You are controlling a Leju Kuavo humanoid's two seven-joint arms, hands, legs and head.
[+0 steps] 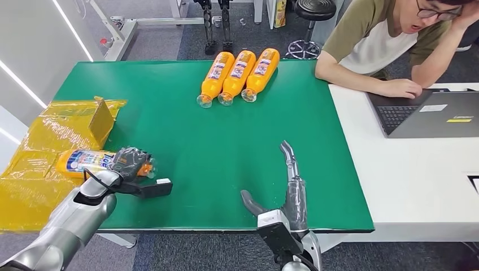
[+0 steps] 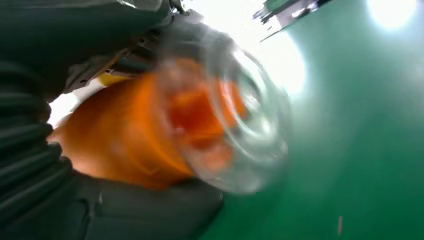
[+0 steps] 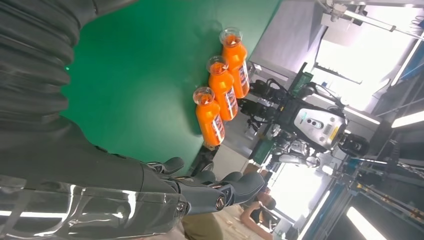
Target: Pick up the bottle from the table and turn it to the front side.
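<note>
**Left hand holds the bottle at the tabletop's left edge**

In the lower left of the head view, the left hand (image 1: 131,162) grips an orange bottle (image 1: 85,161) that lies on its side, its fingers (image 1: 135,156) wrapped over the end nearer the frame's middle. The bottle sits where the green tabletop (image 1: 214,147) meets a cardboard box covered in yellow tape (image 1: 39,152). In the left wrist view the bottle (image 2: 165,130) is blurred, its clear end (image 2: 250,125) facing the camera and the hand (image 2: 125,210) closed around it.

The right hand (image 1: 285,186) is at lower centre, over the tabletop, fingers (image 1: 288,155) straight and spread, holding nothing.

Three more bottles (image 1: 240,74) lie side by side at upper centre. At upper right a person (image 1: 390,39) leans on a white desk (image 1: 418,169) by a laptop (image 1: 435,113).
</note>
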